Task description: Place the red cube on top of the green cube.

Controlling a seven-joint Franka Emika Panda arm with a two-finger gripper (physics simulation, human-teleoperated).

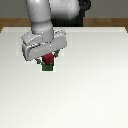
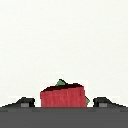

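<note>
Arm bent low, tool (image 1: 48, 56) pointing down, fingers around red cube (image 1: 48, 59).

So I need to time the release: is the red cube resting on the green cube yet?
Cannot tell. The exterior view shows the small dark red cube directly above the small dark green cube, but blur hides any gap.

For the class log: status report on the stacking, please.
Gripper around red cube; grip state unclear. Red cube directly over green cube, contact unclear. Nothing in the way on the table.
</note>
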